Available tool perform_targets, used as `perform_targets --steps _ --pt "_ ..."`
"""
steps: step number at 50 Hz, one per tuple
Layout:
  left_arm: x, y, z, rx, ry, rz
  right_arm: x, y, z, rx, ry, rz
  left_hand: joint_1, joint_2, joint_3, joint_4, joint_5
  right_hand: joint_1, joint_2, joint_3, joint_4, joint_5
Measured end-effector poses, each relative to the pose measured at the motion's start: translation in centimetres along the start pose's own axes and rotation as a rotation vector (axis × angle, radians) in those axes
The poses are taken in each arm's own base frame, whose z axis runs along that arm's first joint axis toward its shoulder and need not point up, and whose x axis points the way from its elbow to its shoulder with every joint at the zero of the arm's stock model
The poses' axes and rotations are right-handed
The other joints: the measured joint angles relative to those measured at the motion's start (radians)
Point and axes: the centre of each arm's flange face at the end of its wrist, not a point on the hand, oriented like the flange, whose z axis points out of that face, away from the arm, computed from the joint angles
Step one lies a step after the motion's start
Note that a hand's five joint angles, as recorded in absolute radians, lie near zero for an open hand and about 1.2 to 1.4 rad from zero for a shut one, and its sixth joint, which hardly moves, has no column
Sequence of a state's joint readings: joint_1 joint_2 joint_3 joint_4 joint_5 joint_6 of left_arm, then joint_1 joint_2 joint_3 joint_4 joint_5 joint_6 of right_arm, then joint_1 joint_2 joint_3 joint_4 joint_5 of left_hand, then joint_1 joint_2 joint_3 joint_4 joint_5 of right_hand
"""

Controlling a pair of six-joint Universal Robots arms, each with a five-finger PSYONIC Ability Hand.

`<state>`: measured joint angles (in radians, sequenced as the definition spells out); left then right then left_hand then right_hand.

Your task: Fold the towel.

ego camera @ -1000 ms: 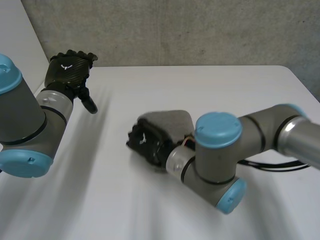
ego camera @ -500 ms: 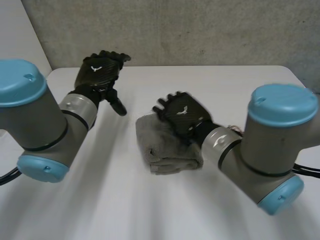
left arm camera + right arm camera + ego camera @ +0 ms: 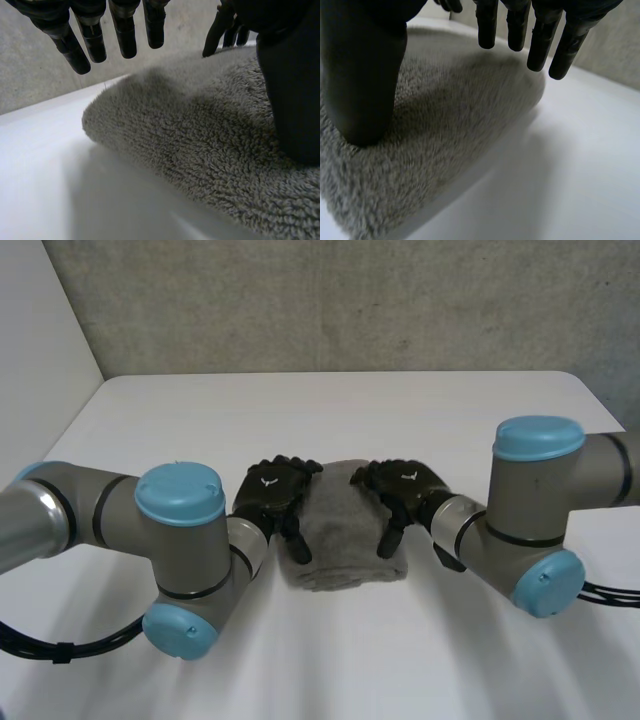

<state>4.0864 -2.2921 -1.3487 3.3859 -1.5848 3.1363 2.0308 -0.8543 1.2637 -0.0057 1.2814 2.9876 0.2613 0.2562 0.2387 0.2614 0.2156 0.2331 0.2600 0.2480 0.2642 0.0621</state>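
head view: the folded grey towel (image 3: 345,530) lies on the white table (image 3: 330,410). the left hand (image 3: 272,498) sits at the towel's left edge and the right hand (image 3: 405,485) at its right edge. they face each other across the cloth, with the bare middle of the towel between them. each hand's back carries a small white mark, too small to read as writing. left wrist view: the left hand's fingers (image 3: 85,37) are straight and spread apart, their tips just above the towel's rounded fold, and its thumb (image 3: 295,95) rests down on the pile. right wrist view: the other side matches, with fingers (image 3: 540,42) straight and apart above the towel and the thumb (image 3: 365,80) pressed onto it. both hands are spread and only touch the cloth.
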Motion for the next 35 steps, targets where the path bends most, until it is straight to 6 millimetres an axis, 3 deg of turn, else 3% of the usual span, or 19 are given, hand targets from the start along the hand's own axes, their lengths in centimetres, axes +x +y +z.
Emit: perform_targets --steps 6,9,12,16,22,25,29,35 --pt "-0.1 0.9 0.2 -0.026 -0.004 0.041 -0.1 1.2 0.8 -0.026 -0.009 -0.002 0.0 0.0 0.0 0.0 -0.007 -0.002 0.0 0.0 0.0 0.0" --pt "-0.1 0.7 0.1 -0.03 -0.004 0.06 0.0 0.6 0.6 -0.012 -0.005 -0.008 0.0 0.0 0.0 0.0 -0.009 -0.004 0.0 0.0 0.0 0.0" --pt "0.0 -0.5 -0.3 -0.016 -0.003 0.071 0.2 -1.4 -0.2 0.039 0.007 -0.019 0.0 0.0 0.0 0.0 -0.009 -0.004 0.0 0.0 0.0 0.0" --pt "-0.1 -3.2 -1.2 0.027 -0.006 0.075 0.8 -4.9 -1.9 0.127 0.037 -0.034 0.0 0.0 0.0 0.0 -0.009 -0.004 0.0 0.0 0.0 0.0" --pt "-1.1 -9.1 -3.4 0.144 -0.04 0.072 2.4 -10.4 -5.6 0.276 0.127 -0.022 0.0 0.0 0.0 0.0 -0.009 -0.004 0.0 0.0 0.0 0.0" --pt "-1.7 -10.9 -4.3 0.178 -0.062 0.069 3.1 -11.7 -6.8 0.315 0.173 -0.005 0.0 0.0 0.0 0.0 -0.009 -0.004 0.0 0.0 0.0 0.0" --pt "-3.8 -14.8 -6.5 0.242 -0.138 0.062 5.2 -13.5 -9.1 0.372 0.303 0.021 0.0 0.0 -0.001 0.0 -0.009 -0.004 -0.001 0.0 0.0 0.0" --pt "-6.1 -17.6 -9.1 0.255 -0.218 0.051 7.3 -14.1 -10.8 0.383 0.439 0.015 0.0 0.0 -0.001 0.0 -0.009 -0.004 -0.001 0.0 0.0 0.0"
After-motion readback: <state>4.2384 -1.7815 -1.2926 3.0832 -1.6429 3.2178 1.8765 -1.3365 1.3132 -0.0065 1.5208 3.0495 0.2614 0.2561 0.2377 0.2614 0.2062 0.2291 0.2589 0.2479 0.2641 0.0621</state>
